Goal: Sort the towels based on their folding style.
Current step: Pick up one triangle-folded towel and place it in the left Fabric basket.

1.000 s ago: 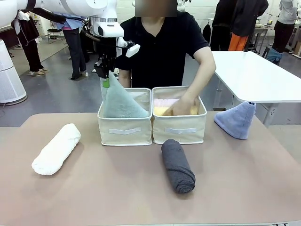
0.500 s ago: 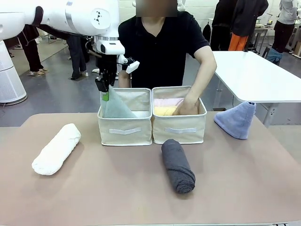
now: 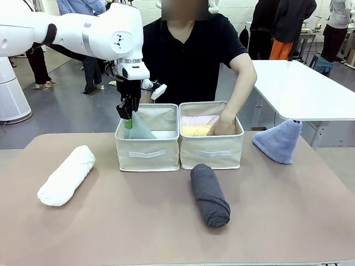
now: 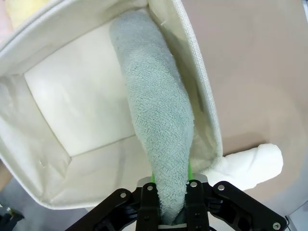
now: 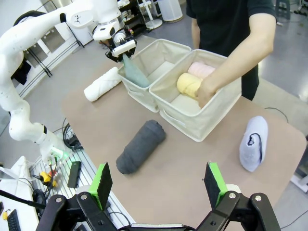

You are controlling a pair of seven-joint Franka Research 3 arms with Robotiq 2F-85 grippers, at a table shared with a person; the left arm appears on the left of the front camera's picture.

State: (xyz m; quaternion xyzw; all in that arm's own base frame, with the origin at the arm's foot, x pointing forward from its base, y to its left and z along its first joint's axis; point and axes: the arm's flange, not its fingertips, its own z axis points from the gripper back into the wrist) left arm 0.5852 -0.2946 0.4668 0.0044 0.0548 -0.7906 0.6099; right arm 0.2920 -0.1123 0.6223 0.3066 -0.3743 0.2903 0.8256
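My left gripper (image 3: 128,113) is shut on the tip of the pale grey-green cone towel (image 3: 138,128), which hangs down into the left cream bin (image 3: 147,154). In the left wrist view the towel (image 4: 159,110) runs from the gripper (image 4: 171,204) along the bin's wall (image 4: 204,91). A white rolled towel (image 3: 66,174) lies at the table's left and a dark grey roll (image 3: 209,194) lies in front of the bins. The periwinkle cone towel (image 3: 279,141) stands at the right. My right gripper (image 5: 159,185) hangs open high above the table, holding nothing.
The right bin (image 3: 212,152) holds a pink roll (image 3: 194,119) and a yellow roll (image 3: 194,131), with the person's hand (image 3: 222,126) inside on them. A white table (image 3: 299,88) stands behind at the right. Bare tabletop lies along the near edge.
My left gripper has come down, lowering the grey-green cone towel deeper into the left bin. The person's hand stays in the right bin.
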